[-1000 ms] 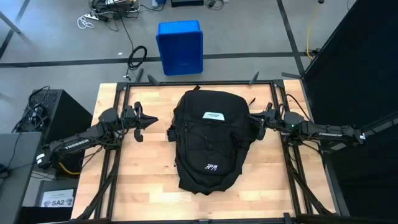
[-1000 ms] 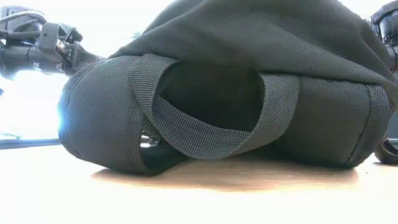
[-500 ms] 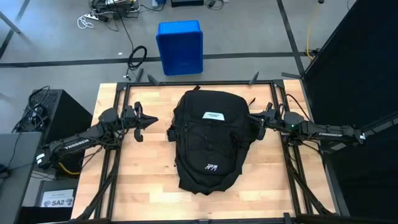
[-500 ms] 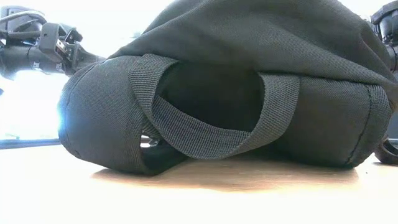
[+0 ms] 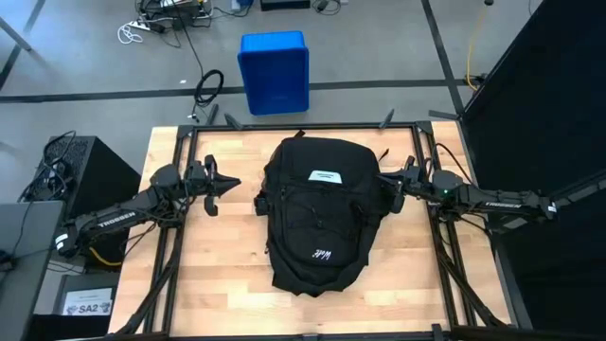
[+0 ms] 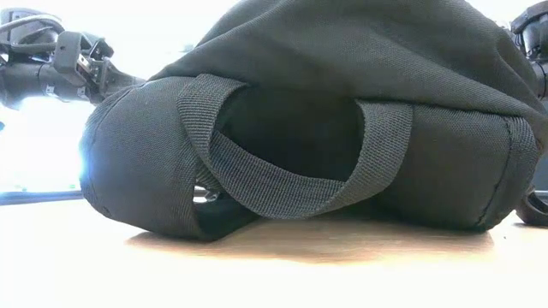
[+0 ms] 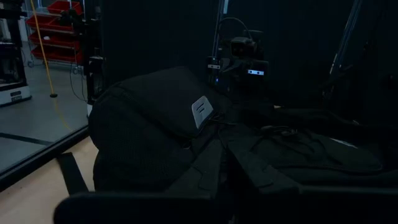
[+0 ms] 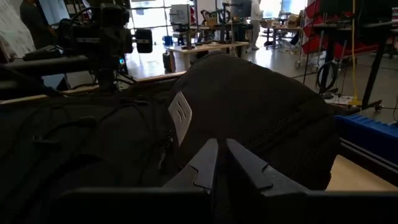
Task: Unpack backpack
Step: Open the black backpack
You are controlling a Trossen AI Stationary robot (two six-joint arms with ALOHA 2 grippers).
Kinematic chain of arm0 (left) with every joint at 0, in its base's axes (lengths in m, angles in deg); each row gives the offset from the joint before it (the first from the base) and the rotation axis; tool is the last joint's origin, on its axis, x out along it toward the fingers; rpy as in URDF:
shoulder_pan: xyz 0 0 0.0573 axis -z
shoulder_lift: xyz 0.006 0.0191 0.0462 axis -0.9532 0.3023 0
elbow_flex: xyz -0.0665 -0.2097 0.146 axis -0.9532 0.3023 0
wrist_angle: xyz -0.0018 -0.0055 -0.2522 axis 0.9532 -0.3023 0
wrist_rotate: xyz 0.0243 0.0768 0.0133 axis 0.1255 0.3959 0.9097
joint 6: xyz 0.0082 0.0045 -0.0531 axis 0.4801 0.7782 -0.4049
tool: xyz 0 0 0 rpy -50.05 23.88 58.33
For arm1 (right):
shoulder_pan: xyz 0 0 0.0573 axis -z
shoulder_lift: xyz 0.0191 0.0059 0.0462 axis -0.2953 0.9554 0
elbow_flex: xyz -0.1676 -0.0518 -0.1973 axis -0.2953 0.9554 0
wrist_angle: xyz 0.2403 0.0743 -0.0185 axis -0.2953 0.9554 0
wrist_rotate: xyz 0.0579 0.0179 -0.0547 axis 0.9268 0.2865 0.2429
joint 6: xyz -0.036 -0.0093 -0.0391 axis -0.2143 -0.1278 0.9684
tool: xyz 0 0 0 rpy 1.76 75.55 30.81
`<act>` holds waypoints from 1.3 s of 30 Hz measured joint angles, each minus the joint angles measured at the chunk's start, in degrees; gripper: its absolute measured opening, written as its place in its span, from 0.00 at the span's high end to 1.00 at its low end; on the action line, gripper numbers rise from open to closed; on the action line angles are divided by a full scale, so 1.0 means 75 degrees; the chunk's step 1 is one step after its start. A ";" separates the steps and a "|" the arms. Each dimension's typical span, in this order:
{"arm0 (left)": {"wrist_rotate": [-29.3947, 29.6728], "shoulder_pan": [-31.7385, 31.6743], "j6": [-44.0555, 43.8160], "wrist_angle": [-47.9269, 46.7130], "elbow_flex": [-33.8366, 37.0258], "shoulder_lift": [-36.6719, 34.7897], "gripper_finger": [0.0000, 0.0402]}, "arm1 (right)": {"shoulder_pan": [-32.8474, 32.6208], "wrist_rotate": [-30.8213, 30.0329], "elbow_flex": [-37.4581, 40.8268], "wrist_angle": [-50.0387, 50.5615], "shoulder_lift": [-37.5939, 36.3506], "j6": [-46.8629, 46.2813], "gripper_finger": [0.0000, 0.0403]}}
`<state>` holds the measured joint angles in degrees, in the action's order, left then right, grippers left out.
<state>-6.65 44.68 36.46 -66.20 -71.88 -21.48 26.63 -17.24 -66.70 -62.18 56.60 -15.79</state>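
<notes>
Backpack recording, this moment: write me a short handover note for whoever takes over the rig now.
Left tool: shut, empty, off the backpack's left side, clear of it.
Right tool: shut, holding nothing, at the backpack's right edge; whether it touches the fabric cannot be told.
Backpack: lies flat mid-table, front pocket up, white label toward the far edge, carry strap facing the low camera. It looks closed, with nothing taken out.
Blue bin: on the floor beyond the table.
Done: nothing visible.
Left: open the backpack and take out its contents.
</notes>
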 joint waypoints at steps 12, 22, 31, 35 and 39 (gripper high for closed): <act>-0.0003 -0.0003 0.0003 -0.0001 -0.0002 -0.0002 1.00 | 0.0002 0.0001 0.0000 -0.0001 0.0000 0.0000 0.98; -0.0003 -0.0003 0.0000 0.0001 0.0001 0.0001 1.00 | 0.0000 0.0000 0.0000 0.0001 0.0002 0.0000 0.99; -0.0003 -0.0003 0.0003 0.0000 0.0000 0.0001 1.00 | 0.0000 0.0003 0.0000 0.0000 0.0000 0.0000 0.98; -0.0001 0.0000 0.0003 0.0001 0.0001 0.0001 1.00 | 0.0000 0.0000 0.0000 0.0000 -0.0001 0.0000 0.99; 0.0000 0.0000 0.0003 -0.0002 -0.0002 -0.0002 1.00 | 0.0001 0.0002 0.0000 0.0001 -0.0001 0.0000 0.98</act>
<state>-6.65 44.68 36.48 -66.22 -71.89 -21.49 26.64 -17.23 -66.70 -62.17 56.59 -15.79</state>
